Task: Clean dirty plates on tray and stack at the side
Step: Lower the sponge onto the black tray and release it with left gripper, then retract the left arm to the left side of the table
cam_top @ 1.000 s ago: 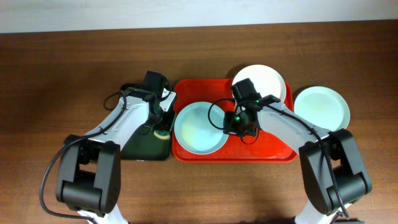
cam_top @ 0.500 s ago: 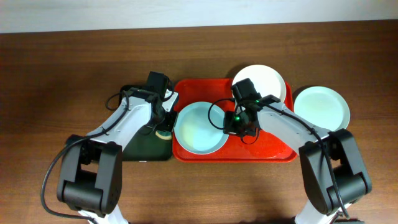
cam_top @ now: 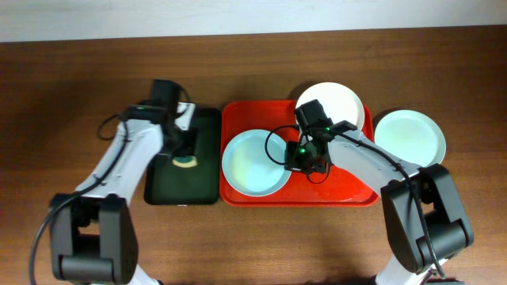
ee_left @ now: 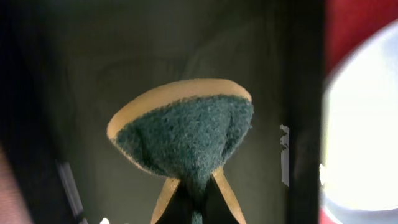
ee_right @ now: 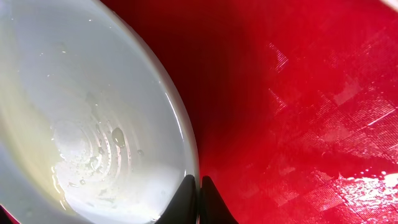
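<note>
Right gripper (ee_right: 199,183) pinches mint plate (cam_top: 249,165) by its rim; left gripper (ee_left: 194,194) clamps sponge (ee_left: 185,137) above green tray (cam_top: 170,186).

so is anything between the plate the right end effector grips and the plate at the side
Nothing sits directly between. The right end effector is shut on the mint plate's rim; toward the side plate lies only bare red tray and its raised rim to lift over. The white plate sits further back, probably clear.

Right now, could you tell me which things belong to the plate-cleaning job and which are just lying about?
Job: red plastic tray; mint-green round plate on it; white round plate at its corner; second mint-green plate beside it; green-and-yellow sponge; narrow dark green tray.
Lying about: nothing.
</note>
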`<state>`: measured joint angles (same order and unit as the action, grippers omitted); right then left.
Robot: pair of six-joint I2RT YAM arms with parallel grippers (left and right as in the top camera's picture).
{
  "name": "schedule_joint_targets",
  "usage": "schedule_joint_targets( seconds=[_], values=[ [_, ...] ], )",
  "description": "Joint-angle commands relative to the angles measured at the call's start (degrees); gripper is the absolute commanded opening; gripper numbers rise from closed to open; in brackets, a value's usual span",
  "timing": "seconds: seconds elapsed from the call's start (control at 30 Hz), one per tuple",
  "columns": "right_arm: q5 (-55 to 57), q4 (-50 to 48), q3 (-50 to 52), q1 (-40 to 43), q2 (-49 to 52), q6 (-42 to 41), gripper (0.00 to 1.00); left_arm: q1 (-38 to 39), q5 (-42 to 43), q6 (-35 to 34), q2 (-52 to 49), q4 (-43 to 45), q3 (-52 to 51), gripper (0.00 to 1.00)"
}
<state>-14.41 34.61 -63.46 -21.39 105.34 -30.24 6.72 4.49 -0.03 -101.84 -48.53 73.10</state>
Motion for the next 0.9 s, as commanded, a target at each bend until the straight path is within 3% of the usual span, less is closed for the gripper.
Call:
schedule_joint_targets(
  seconds=[0.0, 0.2, 0.43, 0.47, 0.53, 0.57, 0.63, 0.87],
  values=[
    [1.1, 0.1, -0.1, -0.4, -0.1, -0.3, 0.04, -4.6, 5.7, -0.6, 1.1, -0.6, 0.8, 0.0],
    [1.2, 0.1, -0.1, -0.4, -0.1, -0.3, 0.04, -5.9, 6.1, -0.7, 1.1, 1.6, -2.9, 0.0],
    [1.1, 0.1, -0.1, -0.4, -0.1, -0.3, 0.04, -5.9, 6.3, -2.2, 1.0, 10.1, -12.1, 0.0],
    [1.1, 0.1, -0.1, -0.4, -0.1, -0.3, 0.04, -5.9, 6.3, -2.2, 1.0, 10.3, -12.4, 0.05],
    [1.1, 0.1, -0.1, -0.4, -0.1, -0.3, 0.04, -5.9, 6.6, -2.5, 1.1, 10.4, -12.2, 0.27],
    [1.2, 0.1, -0.1, -0.4, -0.1, -0.3, 0.04, -5.9, 7.0, -3.1, 1.3, 10.3, -12.0, 0.31],
    [1.2, 0.0, -0.1, -0.3, -0.1, -0.3, 0.04, -6.0, 8.7, -3.6, 1.8, 9.7, -10.6, 0.47],
    [1.3, 0.0, -0.1, -0.3, -0.1, -0.3, 0.07, -8.3, 8.8, -6.9, 8.6, 5.6, -3.0, 0.68]
  ],
)
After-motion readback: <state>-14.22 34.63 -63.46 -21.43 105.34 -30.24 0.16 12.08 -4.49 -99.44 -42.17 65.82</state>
